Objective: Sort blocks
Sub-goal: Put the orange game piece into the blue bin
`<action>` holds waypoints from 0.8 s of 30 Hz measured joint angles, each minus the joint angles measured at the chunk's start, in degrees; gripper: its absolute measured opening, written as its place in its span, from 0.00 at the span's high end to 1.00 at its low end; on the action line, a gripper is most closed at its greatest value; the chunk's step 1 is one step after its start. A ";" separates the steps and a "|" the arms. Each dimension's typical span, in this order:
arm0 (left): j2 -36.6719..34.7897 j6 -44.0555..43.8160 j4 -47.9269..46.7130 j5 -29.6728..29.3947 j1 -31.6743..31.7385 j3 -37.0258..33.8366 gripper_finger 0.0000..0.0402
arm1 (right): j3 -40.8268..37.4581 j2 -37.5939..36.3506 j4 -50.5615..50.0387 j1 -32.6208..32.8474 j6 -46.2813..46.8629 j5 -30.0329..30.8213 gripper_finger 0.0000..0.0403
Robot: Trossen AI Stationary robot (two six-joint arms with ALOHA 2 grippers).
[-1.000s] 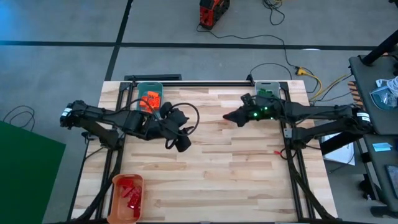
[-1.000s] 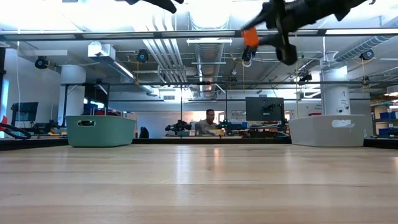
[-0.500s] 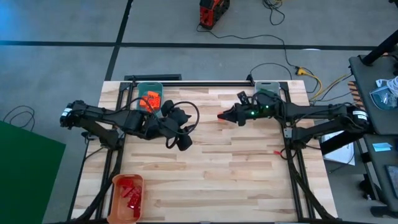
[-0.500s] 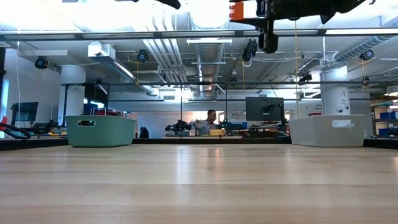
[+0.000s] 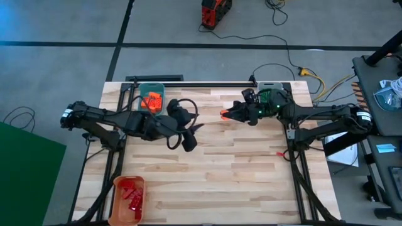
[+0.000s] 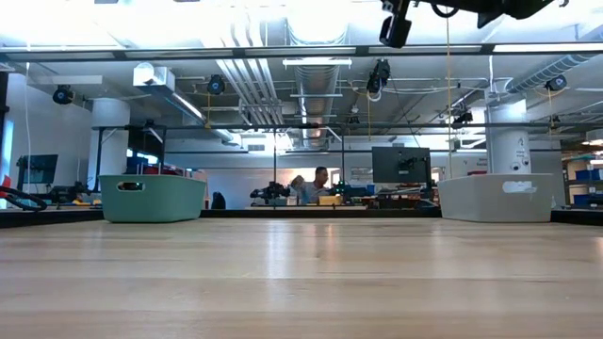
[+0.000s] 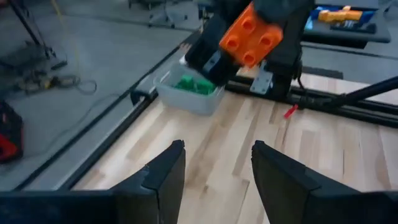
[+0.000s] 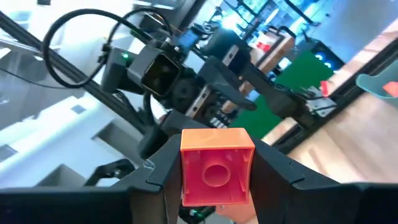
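An orange block (image 8: 217, 172) is held clamped in the right gripper (image 5: 226, 114), aloft over the table's middle. The left gripper (image 7: 216, 168) faces it, fingers spread and empty. A handover is judged under way; alignment should be confirmed before release.

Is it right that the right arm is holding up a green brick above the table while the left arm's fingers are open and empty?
Not quite: the brick is orange, not green, as the right wrist view shows. The right gripper does hold it above the table, and the left gripper has open, empty fingers.
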 joint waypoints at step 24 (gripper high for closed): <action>3.02 24.11 22.93 7.60 1.27 0.02 0.46 | -0.02 0.07 1.93 -0.02 13.24 0.19 0.67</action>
